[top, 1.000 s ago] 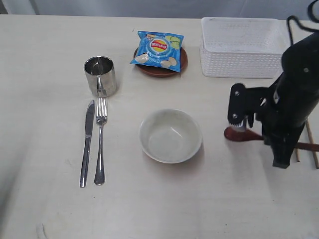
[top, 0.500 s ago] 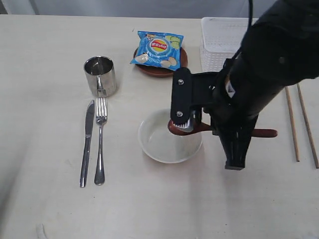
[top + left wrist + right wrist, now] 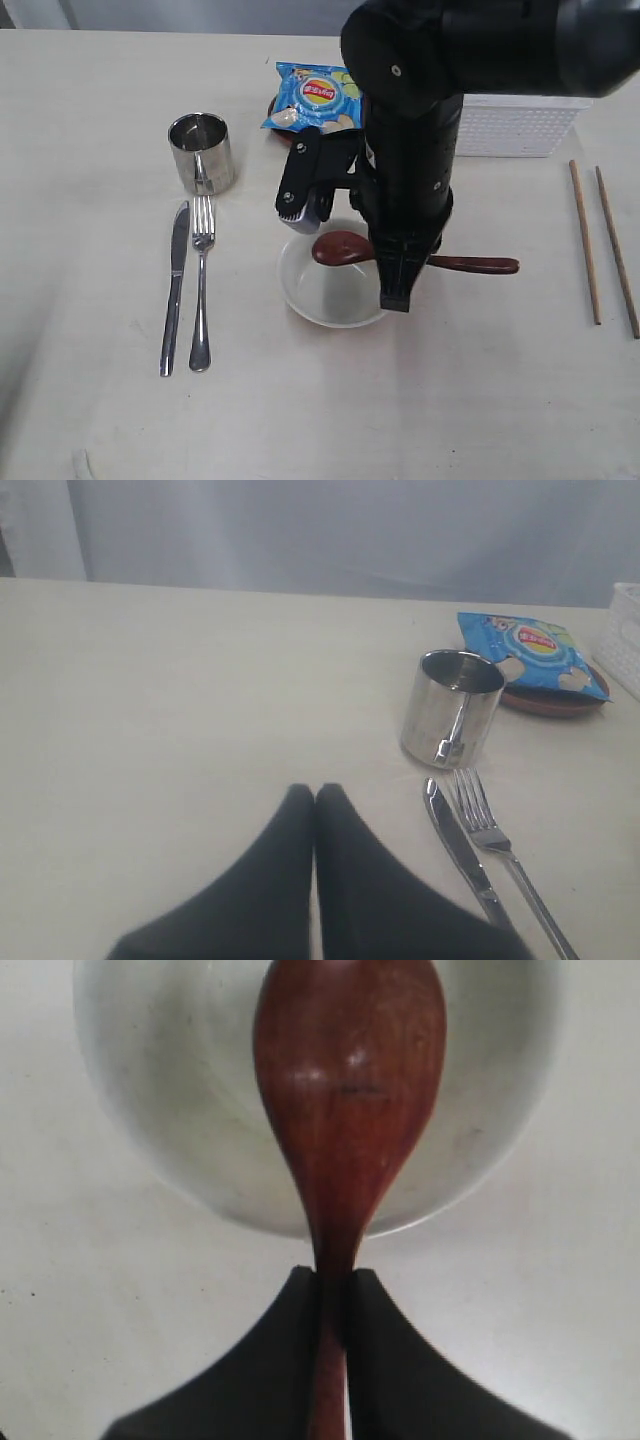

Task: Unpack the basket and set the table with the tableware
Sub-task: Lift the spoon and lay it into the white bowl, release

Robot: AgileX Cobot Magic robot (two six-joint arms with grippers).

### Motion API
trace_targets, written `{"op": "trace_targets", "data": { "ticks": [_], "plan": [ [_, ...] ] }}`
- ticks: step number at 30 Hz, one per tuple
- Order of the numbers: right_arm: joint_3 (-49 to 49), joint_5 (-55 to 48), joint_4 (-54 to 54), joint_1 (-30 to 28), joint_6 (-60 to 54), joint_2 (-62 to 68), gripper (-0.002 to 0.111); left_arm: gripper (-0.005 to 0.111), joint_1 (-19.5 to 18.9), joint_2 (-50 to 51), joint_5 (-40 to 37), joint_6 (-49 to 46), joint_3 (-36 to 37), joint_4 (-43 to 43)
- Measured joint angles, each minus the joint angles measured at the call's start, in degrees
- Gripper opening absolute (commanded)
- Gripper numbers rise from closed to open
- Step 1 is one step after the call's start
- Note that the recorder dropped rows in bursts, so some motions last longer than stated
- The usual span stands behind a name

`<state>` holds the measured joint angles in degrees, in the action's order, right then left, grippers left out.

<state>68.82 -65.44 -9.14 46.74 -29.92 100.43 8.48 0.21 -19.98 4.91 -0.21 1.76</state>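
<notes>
Wide desk (image 3: 90, 90), and the basket (image 3: 520, 130) sits at its far right, half hidden by the arm. Mid-desk is the white bowl (image 3: 318, 300), with the wooden spoon (image 3: 340, 248) head right over it. The right gripper (image 3: 335, 1276) pinches the spoon's neck, jaws nearly together. The left gripper (image 3: 314, 794) is closed and empty, near the desk's left side.

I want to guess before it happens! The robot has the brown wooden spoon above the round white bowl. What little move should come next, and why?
Probably lower the reddish-brown wooden spoon a little until it rests in the white round bowl. The right end effector grips its handle, and the spoon's head hangs over the bowl's inside.
</notes>
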Motion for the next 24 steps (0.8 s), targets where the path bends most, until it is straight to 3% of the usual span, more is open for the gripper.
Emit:
{"op": "trace_targets", "data": {
  "ticks": [11,14,17,19,24],
  "plan": [
    [0.10,-0.48,4.25,0.13,-0.90,2.99,0.000,0.000,0.00,0.00,0.00,0.00,0.00,0.00],
    [0.10,0.89,4.35,0.13,-0.22,3.36,0.015,0.000,0.00,0.00,0.00,0.00,0.00,0.00],
    [0.10,1.80,4.35,0.13,0.27,3.60,0.042,0.000,0.00,0.00,0.00,0.00,0.00,0.00],
    [0.10,2.04,3.57,0.13,1.66,3.60,0.048,0.000,0.00,0.00,0.00,0.00,0.00,0.00],
    [3.30,2.02,-3.39,0.13,9.47,1.67,0.048,0.000,0.00,0.00,0.00,0.00,0.00,0.00]
  ]
}}
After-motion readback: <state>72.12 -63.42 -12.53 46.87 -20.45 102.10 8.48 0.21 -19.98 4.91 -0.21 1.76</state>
